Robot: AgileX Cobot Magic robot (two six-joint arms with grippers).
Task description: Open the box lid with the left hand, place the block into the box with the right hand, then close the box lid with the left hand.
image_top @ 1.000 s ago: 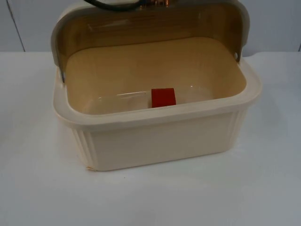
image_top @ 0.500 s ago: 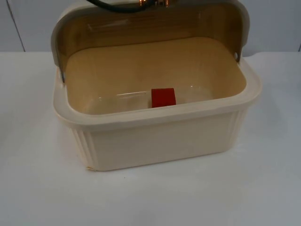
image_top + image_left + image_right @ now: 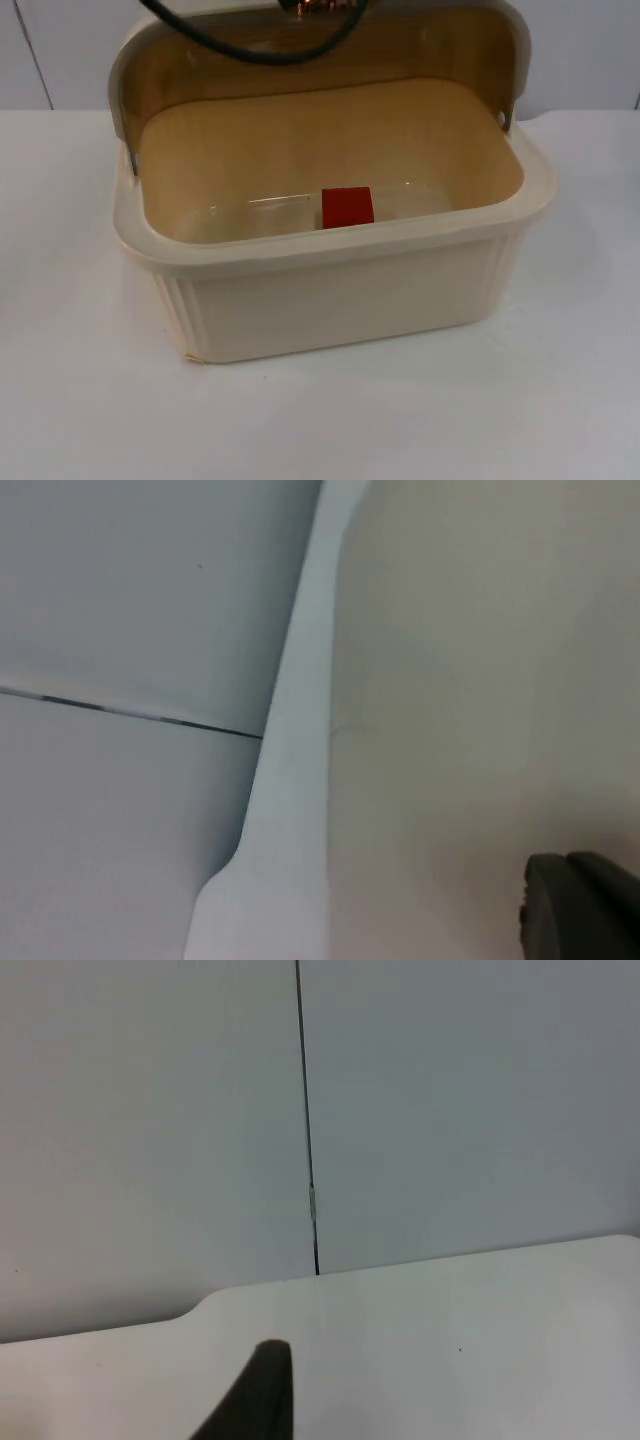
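A cream box (image 3: 330,252) stands mid-table with its amber-tinted lid (image 3: 320,55) swung up and back. A red block (image 3: 347,207) lies on the box floor near the front wall. My left gripper is up behind the lid's top edge. In the left wrist view its black fingertip (image 3: 585,912) lies against the lid's cream outer face (image 3: 470,710), and the gripper is shut. I cannot tell whether it pinches the lid. My right arm waits off to the side. Its fingertip (image 3: 262,1392) hangs over bare table with nothing in the gripper.
White table top (image 3: 80,400) surrounds the box on the left, front and right. The grey partition wall (image 3: 150,1110) with a vertical seam (image 3: 306,1140) closes off the far side.
My left gripper has shut at the top of the lid and its arm has shifted slightly there. Box, lid and block have stayed in place.
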